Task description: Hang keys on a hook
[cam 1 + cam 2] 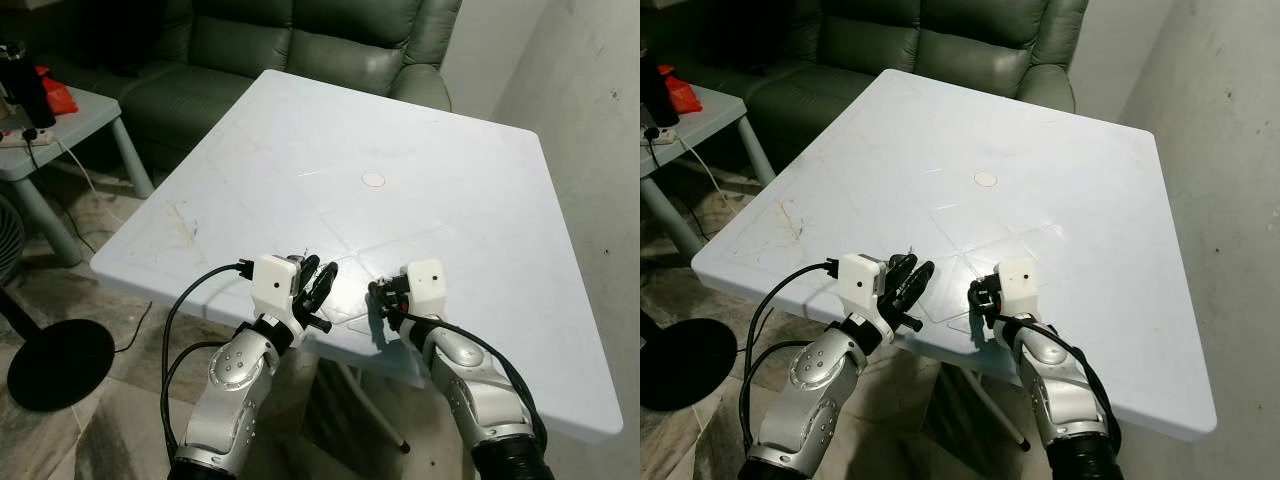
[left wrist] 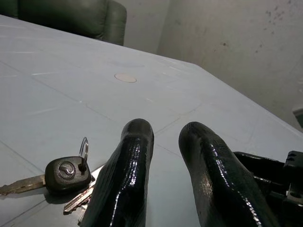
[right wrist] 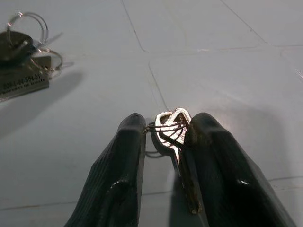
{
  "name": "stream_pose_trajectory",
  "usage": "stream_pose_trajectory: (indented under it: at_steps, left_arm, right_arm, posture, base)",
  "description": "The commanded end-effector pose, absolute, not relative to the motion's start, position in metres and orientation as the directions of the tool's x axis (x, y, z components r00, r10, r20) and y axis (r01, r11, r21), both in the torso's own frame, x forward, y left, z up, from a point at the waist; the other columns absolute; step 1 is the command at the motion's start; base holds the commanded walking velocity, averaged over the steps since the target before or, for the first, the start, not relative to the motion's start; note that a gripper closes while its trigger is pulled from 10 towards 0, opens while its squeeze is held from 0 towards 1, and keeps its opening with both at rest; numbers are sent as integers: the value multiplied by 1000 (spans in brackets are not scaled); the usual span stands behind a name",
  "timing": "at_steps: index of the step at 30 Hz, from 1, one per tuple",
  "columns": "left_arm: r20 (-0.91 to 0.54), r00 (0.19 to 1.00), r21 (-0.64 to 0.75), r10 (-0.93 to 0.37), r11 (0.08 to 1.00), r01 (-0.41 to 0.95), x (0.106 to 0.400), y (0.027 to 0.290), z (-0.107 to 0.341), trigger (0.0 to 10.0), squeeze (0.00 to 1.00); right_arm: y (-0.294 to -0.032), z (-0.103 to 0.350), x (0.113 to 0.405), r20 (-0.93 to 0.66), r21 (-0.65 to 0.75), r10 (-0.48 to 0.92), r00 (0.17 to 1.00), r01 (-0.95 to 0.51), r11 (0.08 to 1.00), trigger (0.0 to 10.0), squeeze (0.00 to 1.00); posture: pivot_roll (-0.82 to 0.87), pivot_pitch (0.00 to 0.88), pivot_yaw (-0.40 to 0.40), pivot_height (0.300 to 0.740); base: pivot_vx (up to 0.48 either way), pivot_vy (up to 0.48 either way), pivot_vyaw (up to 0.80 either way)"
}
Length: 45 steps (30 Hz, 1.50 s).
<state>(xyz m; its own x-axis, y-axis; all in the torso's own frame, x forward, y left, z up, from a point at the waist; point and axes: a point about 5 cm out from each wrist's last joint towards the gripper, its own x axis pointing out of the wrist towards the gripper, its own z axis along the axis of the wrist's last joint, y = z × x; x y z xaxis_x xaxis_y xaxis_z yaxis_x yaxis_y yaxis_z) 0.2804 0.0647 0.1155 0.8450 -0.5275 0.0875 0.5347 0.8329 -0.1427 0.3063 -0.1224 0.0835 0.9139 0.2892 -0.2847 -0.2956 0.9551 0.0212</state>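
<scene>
one sofa [image 1: 300, 40] well beyond both sets of jaws, one big pale table [image 1: 480, 180] under them, and one small side table [image 1: 70, 120] far off past the left arm. no hook anywhere that i can spot, so that's the catch with this task.

both arms sit at the near edge of the table. the right gripper [image 3: 163, 130] has its jaws clamped on a silver key [image 3: 171, 124], the bow and its thin wire ring pinched right between the two tips with the blade running back down along one finger. looks like a proper grip, so i'd say the pickup step is about done on that side.

the left gripper [image 2: 163, 137] has its jaws a little apart with nothing between them. just beside one of its fingers, outside the gap, lies a key bunch [image 2: 66, 177]: a black-headed key, a ring standing up off it, and what looks like two plain blades, all flat on the table. from the right wrist there's also a ring cluster with a tag [image 3: 23, 66] lying ahead of and off to one side of the jaws. can't tell if that's the same bunch.

so count: one key held, one loose bunch for sure, zero hooks. next move, my guess, is lifting the key clear and turning to find the hook, keeping the ring free enough to slip over it.
</scene>
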Motion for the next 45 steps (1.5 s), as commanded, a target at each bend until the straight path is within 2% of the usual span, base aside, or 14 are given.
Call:
stream_pose_trajectory:
  at_steps: [1, 3, 4, 6, 8, 13, 14, 17, 18, 19, 21, 29, 30, 45]
  left_arm:
    - [104, 845, -140, -525, 833, 535, 280, 63, 121, 10000, 0]
    - [105, 845, -141, -524, 834, 534, 280, 63, 121, 10000, 0]
    - [105, 846, -142, -523, 834, 533, 280, 63, 121, 10000, 0]
    - [106, 846, -143, -523, 834, 533, 280, 63, 121, 10000, 0]
    - [106, 846, -143, -522, 834, 533, 280, 63, 121, 10000, 0]
    - [105, 846, -141, -523, 834, 533, 280, 63, 121, 10000, 0]
    - [106, 846, -142, -523, 834, 533, 280, 63, 121, 10000, 0]
    - [105, 846, -142, -523, 834, 533, 280, 64, 121, 10000, 0]
    - [106, 846, -142, -523, 834, 533, 280, 64, 121, 10000, 0]
    - [106, 846, -142, -523, 834, 533, 280, 64, 121, 10000, 0]
    - [106, 846, -142, -523, 834, 533, 280, 64, 121, 10000, 0]
    - [105, 846, -139, -523, 835, 533, 279, 64, 121, 10000, 0]
    - [105, 846, -139, -523, 835, 533, 279, 64, 121, 10000, 0]
    - [106, 847, -139, -521, 836, 531, 279, 64, 121, 10000, 0]
  right_arm:
    - [-126, 81, 304, -291, -10, 266, 919, -281, 960, 8392, 0]
    - [-126, 81, 303, -293, -17, 263, 919, -280, 960, 8157, 0]
    - [-126, 81, 303, -288, -15, 257, 922, -273, 962, 3216, 0]
    - [-126, 81, 303, -284, -18, 255, 924, -271, 962, 3137, 0]
    - [-126, 82, 303, -277, -22, 252, 927, -269, 963, 1020, 0]
    - [-127, 82, 303, -270, -21, 243, 932, -258, 966, 0, 0]
    - [-127, 83, 303, -268, -22, 242, 933, -256, 966, 902, 0]
    - [-127, 82, 303, -271, -19, 243, 932, -257, 966, 745, 0]
    - [-127, 82, 303, -276, -15, 245, 929, -259, 966, 3922, 0]
    - [-126, 82, 303, -281, -10, 248, 927, -261, 965, 4745, 0]
    - [-125, 80, 303, -300, 5, 256, 919, -267, 964, 10000, 0]
    - [-126, 75, 305, -351, 3, 218, 911, -231, 973, 10000, 0]
    - [-126, 74, 305, -355, 88, 237, 904, -220, 972, 10000, 1000]
    - [-124, 75, 306, -383, 83, 232, 894, -216, 973, 10000, 1000]
  posture:
    - [-31, 79, -119, 740]
    - [-30, 79, -120, 740]
    - [-30, 79, -120, 740]
    - [-30, 79, -120, 740]
    - [-30, 81, -120, 740]
    - [-31, 80, -120, 740]
    - [-31, 80, -120, 740]
    - [-31, 82, -120, 740]
    - [-31, 82, -120, 740]
    - [-31, 82, -120, 740]
    - [-30, 82, -119, 740]
    - [-28, 83, -119, 740]
    - [-28, 83, -119, 740]
    - [-24, 88, -119, 740]
  base:
    - [0, 0, 0]
    - [0, 0, 0]
    - [0, 0, 0]
    - [0, 0, 0]
    - [0, 0, 0]
    - [0, 0, 0]
    - [0, 0, 0]
    - [0, 0, 0]
    - [0, 0, 0]
    - [0, 0, 0]
    - [0, 0, 0]
    - [0, 0, 0]
    - [0, 0, 0]
    - [0, 0, 0]
